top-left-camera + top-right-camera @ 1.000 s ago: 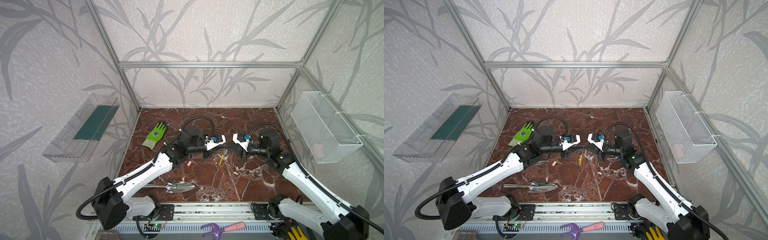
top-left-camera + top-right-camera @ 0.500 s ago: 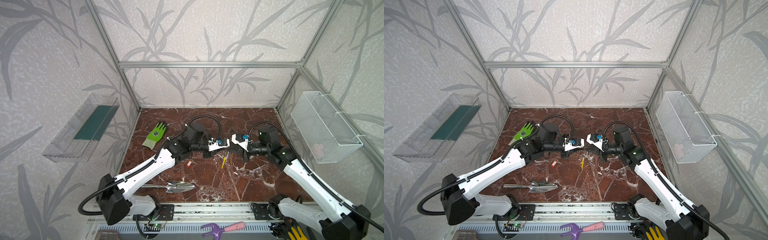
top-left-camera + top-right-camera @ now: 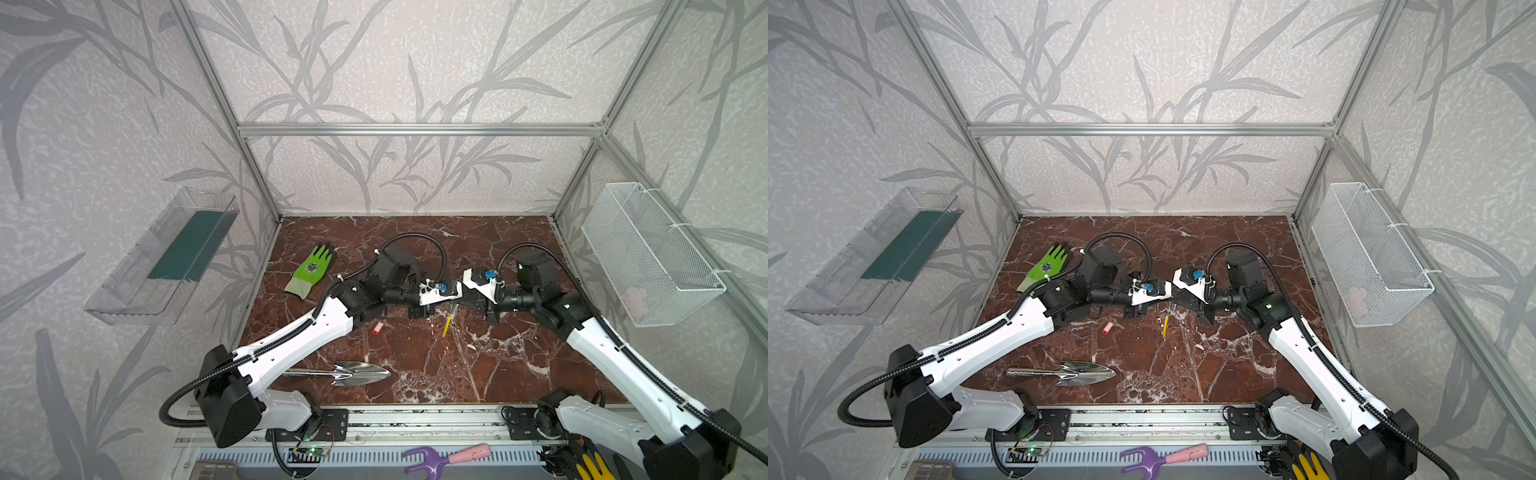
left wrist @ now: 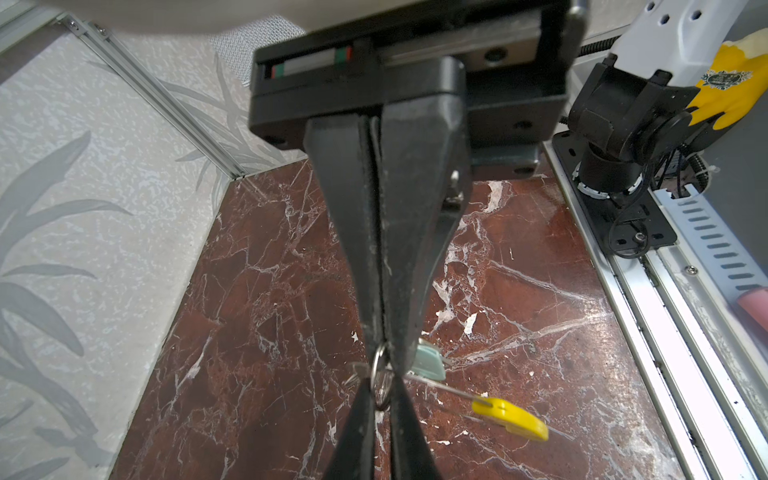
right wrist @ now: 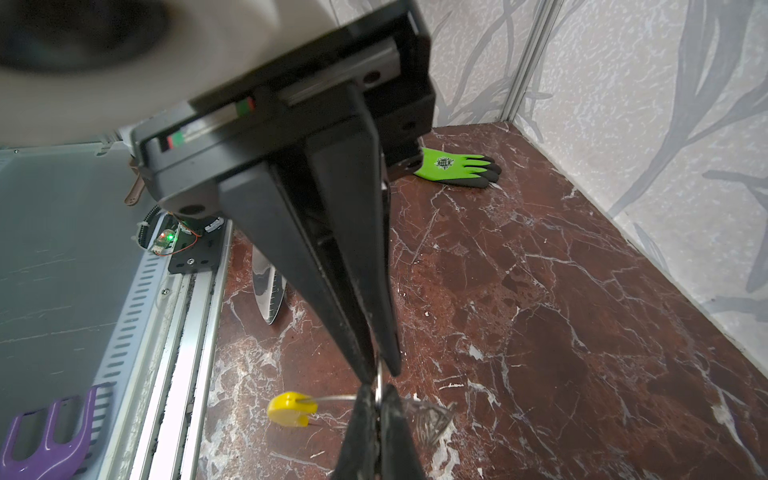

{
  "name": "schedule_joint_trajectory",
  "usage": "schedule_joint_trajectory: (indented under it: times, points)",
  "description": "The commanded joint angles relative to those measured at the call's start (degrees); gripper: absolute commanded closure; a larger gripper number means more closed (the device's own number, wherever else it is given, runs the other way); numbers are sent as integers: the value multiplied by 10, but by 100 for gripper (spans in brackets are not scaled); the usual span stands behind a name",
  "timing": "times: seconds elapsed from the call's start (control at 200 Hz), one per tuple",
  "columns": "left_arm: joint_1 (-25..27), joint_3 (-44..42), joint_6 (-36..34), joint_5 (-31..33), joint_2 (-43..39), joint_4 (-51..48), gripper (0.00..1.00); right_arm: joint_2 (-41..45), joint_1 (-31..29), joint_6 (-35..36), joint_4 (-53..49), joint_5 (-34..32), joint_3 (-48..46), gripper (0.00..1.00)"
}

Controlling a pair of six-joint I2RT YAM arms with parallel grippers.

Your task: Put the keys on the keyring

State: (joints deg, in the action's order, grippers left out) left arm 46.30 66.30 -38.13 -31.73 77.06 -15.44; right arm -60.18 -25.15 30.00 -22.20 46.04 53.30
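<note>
The left gripper [image 4: 386, 357] and the right gripper [image 5: 380, 372] are both seen clenched and set tip to tip above the middle of the marble table [image 3: 519, 365]. A small metal ring [image 4: 379, 376] is nipped between the two pairs of tips, one end in each; the mint-green tag [image 4: 430, 363] is seen just beside the left tips, its key largely hidden. The keyring [image 4: 509, 417] appears to be hung just below the meeting point, with its thin wire run from the tips to the yellow segment; which gripper bears it cannot be told. The red-tagged key [image 3: 377, 328] is laid flat on the marble, just beside the left forearm and apart from the keyring; a steel trowel [image 3: 353, 372] and a green glove [image 3: 311, 270] are also laid on the table.
</note>
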Motion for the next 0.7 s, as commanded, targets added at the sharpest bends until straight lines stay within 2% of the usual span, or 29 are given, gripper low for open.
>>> schedule_joint_trajectory:
  times: [0.0, 0.025, 0.1, 0.225, 0.375, 0.695]
  points:
    - [5, 19, 8, -22, 8, 37, 100, 3, -3, -4, 6, 9, 13, 100]
    - [5, 15, 16, -24, 8, 46, 100, 5, -3, -12, 12, -1, 11, 96]
    - [4, -1, 44, -20, 4, 76, 100, 16, -3, -25, 29, -31, 0, 76]
    - [-3, -28, 95, -8, -8, 134, 100, 47, 10, -78, 82, -75, -39, 65]
    - [-10, -46, 136, 3, -19, 179, 100, 69, 19, -134, 132, -91, -78, 62]
    - [-10, -72, 192, 20, -28, 250, 100, 69, 19, -203, 218, -84, -105, 63]
